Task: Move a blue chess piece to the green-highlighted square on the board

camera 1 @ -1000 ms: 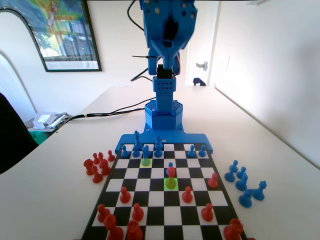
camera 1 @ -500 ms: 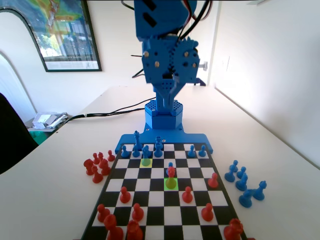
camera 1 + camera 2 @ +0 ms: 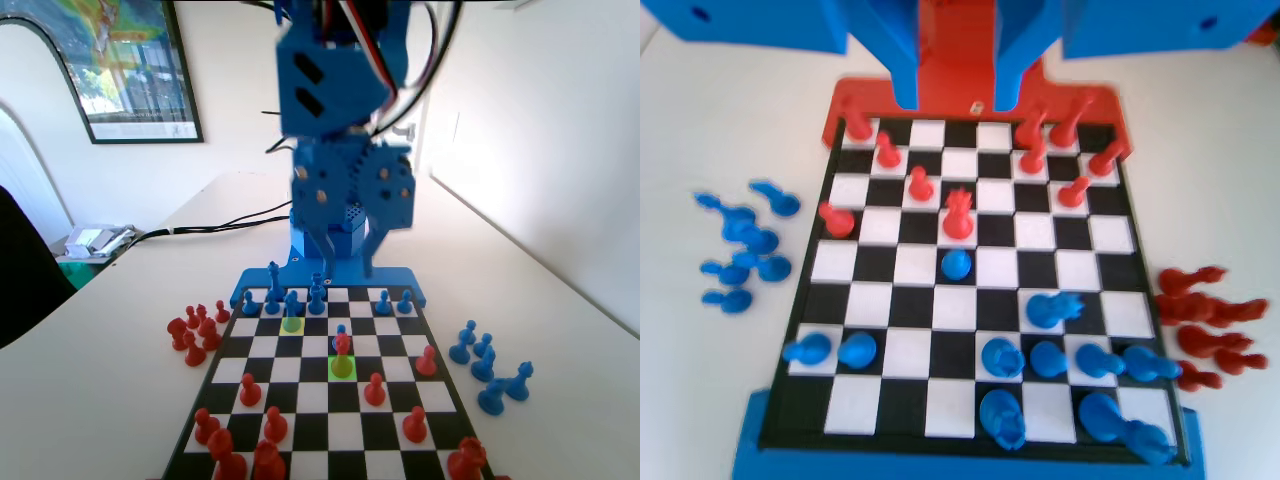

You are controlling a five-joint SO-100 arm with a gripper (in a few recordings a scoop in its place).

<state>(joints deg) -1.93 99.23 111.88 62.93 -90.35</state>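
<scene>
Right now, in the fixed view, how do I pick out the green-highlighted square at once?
Start at the flat black-and-white checkered board and look near its middle. The bright green-highlighted square sits there under a red plastic piece, with a small blue plastic pawn just behind it. The paler yellow-green square, farther back and left, holds a blue piece instead.

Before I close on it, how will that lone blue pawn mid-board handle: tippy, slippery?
The blue pawn looks like rigid moulded plastic, so it is probably light and stiff. Its rounded head may slip between the fingers. The flared base should keep it upright, but the red piece one square beyond it leaves little room for the end effector.
</scene>
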